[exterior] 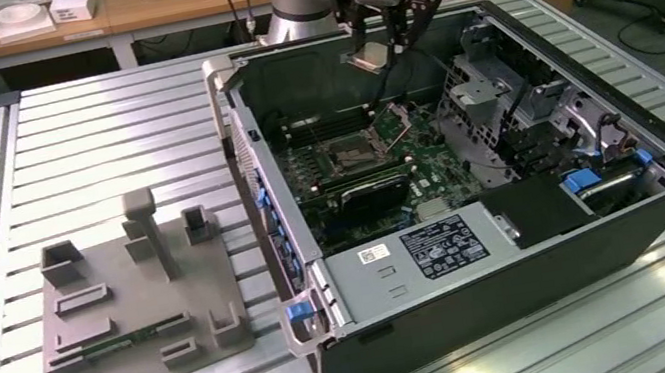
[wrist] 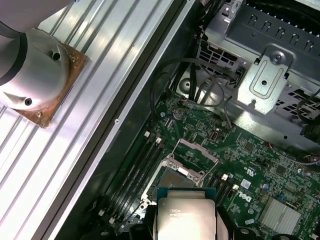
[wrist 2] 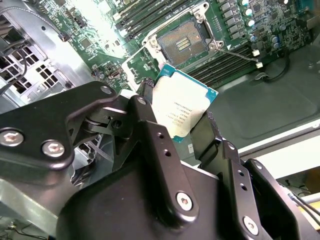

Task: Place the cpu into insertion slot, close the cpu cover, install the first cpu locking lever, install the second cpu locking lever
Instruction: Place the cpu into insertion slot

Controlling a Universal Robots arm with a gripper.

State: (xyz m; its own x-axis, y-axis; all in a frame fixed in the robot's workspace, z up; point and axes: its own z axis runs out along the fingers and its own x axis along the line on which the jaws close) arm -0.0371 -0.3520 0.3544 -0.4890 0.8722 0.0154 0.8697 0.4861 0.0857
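Observation:
My gripper [exterior: 386, 33] hangs over the back of the open computer case [exterior: 611, 231], shut on the cpu [exterior: 368, 58]. The cpu [wrist 2: 182, 107] is a silver-topped square chip pinched at two opposite edges between the black fingers [wrist 2: 147, 107]. It is held in the air, well above the board. Below it the insertion slot [wrist 2: 182, 42] lies uncovered, its dark centre showing, on the green board. In the first wrist view the cpu [wrist: 186, 215] overlaps part of the insertion slot [wrist: 170, 181]. The cpu cover [wrist: 197, 148] stands swung open at the slot's edge. A thin locking lever [wrist 2: 239, 53] sticks out beside the slot.
Long black memory slots [wrist: 132, 172] flank the socket. A metal drive cage [exterior: 493, 89] and cables fill the case on the exterior view's right, and a power supply [exterior: 432, 251] sits at its front. A grey fixture plate [exterior: 136, 300] lies on the slatted table [exterior: 94, 135].

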